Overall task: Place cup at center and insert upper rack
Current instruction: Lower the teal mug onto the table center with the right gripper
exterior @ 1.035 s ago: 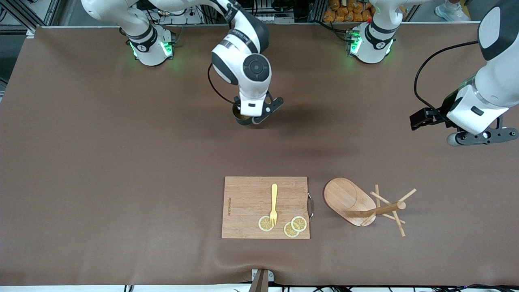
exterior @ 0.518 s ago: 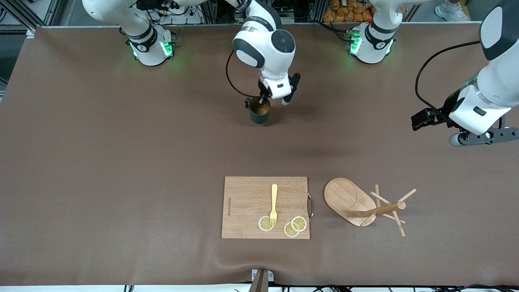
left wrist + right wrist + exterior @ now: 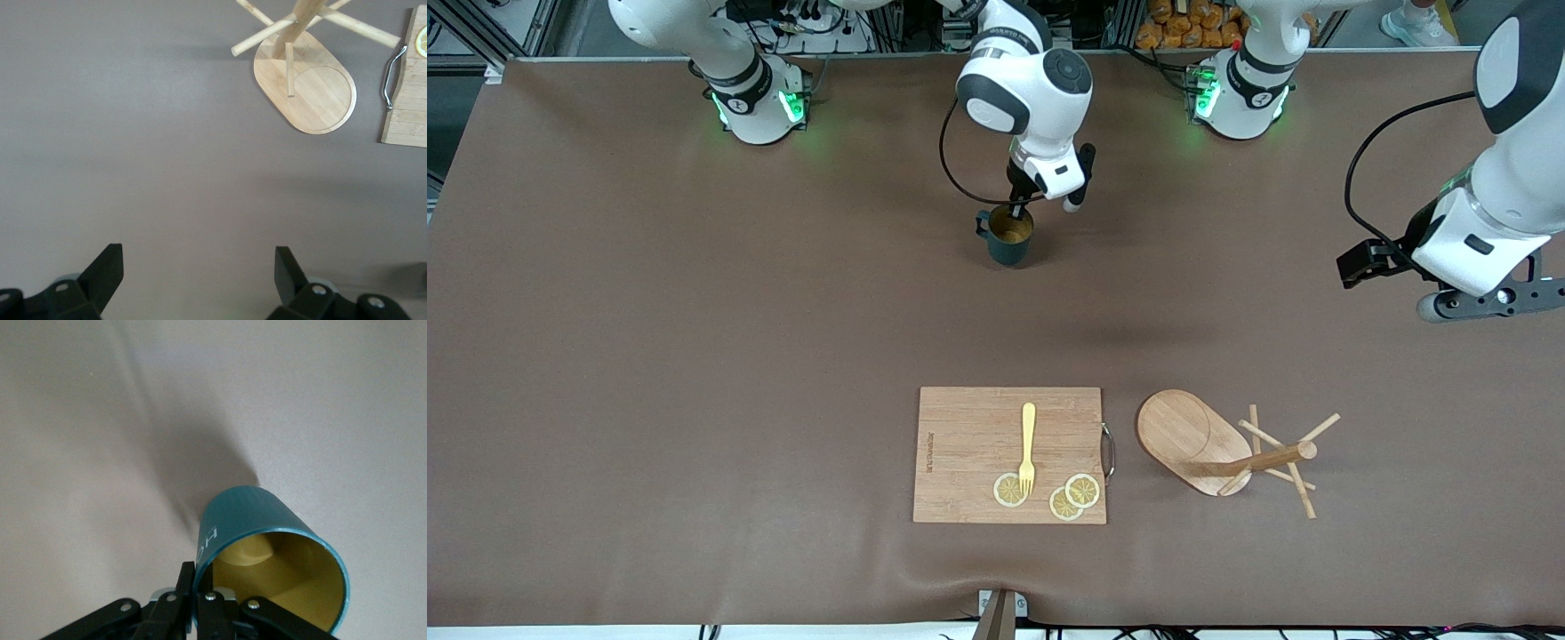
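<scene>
**Cup held by its rim, rack standing upright**

Cup (image 3: 1011, 238) hangs upright in the right gripper (image 3: 1018, 211), over the middle of the surface (image 3: 694, 356) toward the robots' bases. The jaws are clenched on the rim, one finger inside the wall and one outside, as the right wrist view shows. The mouth faces up, and the handle points toward the right arm's end. The outside is dark teal and ribbed with pale lettering near the rim; the inside is yellowish-tan.

Broad bare brown cloth lies all round under the cup, well apart from everything else.

The rack (image 3: 1227, 449) stands upright near the front edge, toward the left arm's end. Its oval base (image 3: 1183, 436) lies flat on the cloth, and the post (image 3: 1267, 459) rises up from it, with thin pegs (image 3: 1303, 493) splayed around it. It is pale wood.

Just beside the rack sits a board (image 3: 1009, 453) with a metal handle facing the base. A yellow fork (image 3: 1028, 444) and lemon slices (image 3: 1067, 496) rest on the board.

The left gripper (image 3: 200, 277) waits with jaws released over bare cloth near its end of the surface.
</scene>
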`<state>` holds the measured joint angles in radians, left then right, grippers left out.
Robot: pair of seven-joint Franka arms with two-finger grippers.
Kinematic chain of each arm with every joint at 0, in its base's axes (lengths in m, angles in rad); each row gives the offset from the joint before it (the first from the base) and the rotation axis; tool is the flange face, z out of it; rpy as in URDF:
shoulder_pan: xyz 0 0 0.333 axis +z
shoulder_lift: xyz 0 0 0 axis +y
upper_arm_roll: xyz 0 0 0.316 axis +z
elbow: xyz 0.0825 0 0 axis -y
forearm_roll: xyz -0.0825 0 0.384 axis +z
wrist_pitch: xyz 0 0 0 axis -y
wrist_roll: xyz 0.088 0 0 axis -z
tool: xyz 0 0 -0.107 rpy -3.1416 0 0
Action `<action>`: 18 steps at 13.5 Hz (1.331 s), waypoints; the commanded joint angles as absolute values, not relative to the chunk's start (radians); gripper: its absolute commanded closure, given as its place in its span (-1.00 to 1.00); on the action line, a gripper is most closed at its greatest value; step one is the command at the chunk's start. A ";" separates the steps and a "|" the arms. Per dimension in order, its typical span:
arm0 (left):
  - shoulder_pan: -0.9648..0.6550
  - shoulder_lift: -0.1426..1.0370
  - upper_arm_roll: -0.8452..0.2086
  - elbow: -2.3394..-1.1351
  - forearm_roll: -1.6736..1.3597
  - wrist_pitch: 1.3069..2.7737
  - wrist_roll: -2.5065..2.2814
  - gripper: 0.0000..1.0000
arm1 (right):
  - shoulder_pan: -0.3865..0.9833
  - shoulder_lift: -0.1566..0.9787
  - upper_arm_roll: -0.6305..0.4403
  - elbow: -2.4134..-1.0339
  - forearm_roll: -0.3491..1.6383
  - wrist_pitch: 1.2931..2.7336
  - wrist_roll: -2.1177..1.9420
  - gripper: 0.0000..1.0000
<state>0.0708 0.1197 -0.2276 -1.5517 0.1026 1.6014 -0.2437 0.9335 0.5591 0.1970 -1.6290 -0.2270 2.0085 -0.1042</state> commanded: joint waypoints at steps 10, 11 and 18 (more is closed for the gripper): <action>0.078 0.120 -0.236 -1.545 0.118 1.594 -0.270 -1.00 | 0.928 0.630 0.245 -1.609 -0.327 2.125 -0.098 1.00; 0.075 0.120 -0.236 -1.545 0.115 1.597 -0.270 -1.00 | 0.930 0.632 0.244 -1.609 -0.327 2.125 -0.098 1.00; 0.069 0.118 -0.238 -1.543 0.110 1.600 -0.317 -1.00 | 0.933 0.637 0.245 -1.609 -0.327 2.125 -0.095 0.53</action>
<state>0.0738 0.1210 -0.2325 -1.5518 0.1037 1.6022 -0.2853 0.9330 0.6261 0.2349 -1.6290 -0.3008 2.1293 -0.1040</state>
